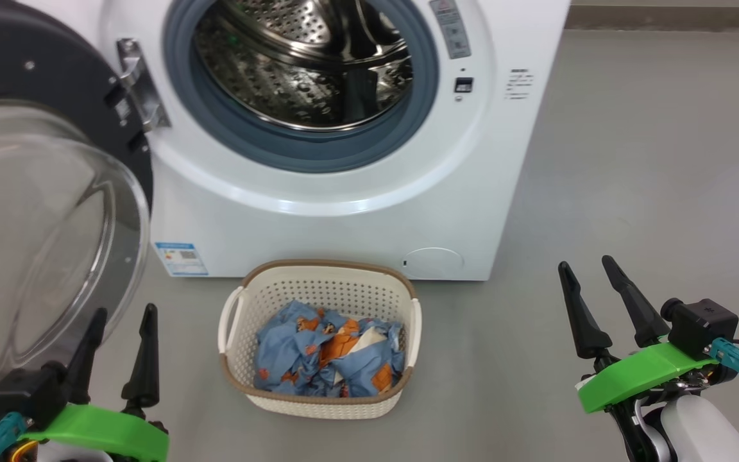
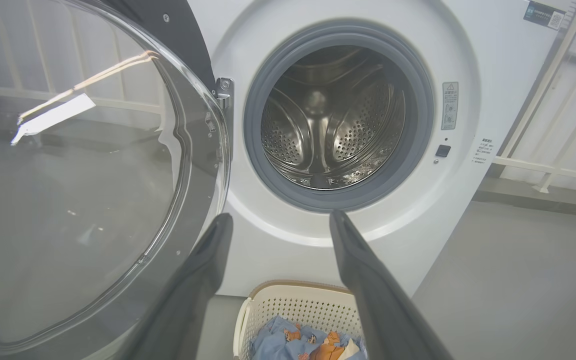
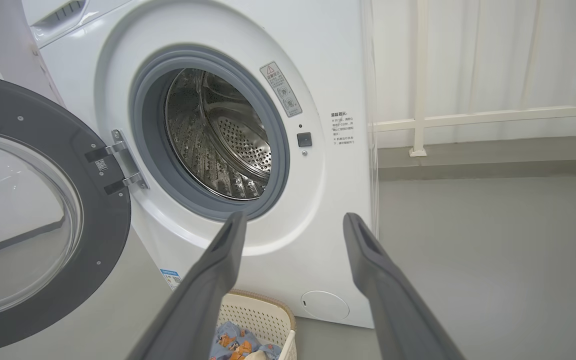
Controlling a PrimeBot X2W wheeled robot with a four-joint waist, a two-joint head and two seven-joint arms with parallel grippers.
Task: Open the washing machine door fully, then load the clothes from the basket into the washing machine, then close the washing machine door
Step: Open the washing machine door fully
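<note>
as seen from the head, got the washing machine door (image 1: 42,212) swung wide out to the left on its metal hinge (image 1: 142,86), clear glass bowl bulging toward the camera, black ring behind it. looking straight into the washing machine (image 1: 356,212): steel perforated drum (image 1: 305,70) exposed inside the grey-blue gasket (image 1: 305,151). small blue label sticker (image 1: 180,258) at the front's lower left corner.

found the basket (image 1: 318,401) upright on the grey floor (image 1: 600,160), just in front of the machine, below the drum opening. holds the clothes (image 1: 331,356): crumpled light-blue pile with orange and white bits, all inside the basket walls, below the brown rim.

reading the left gripper (image 1: 124,310) at lower left as wide open: fingers spread, pinching nothing, tips pointing up beside the lower edge of the door glass. can't tell whether touching the door. from its wrist cam, framing the lower part of the drum opening between the fingers, basket below.

same for the right gripper (image 1: 584,263) at lower right: fingers spread, empty, hovering over bare floor, well right of the basket. from its wrist cam, aimed at the machine front, door off to the left.
</note>
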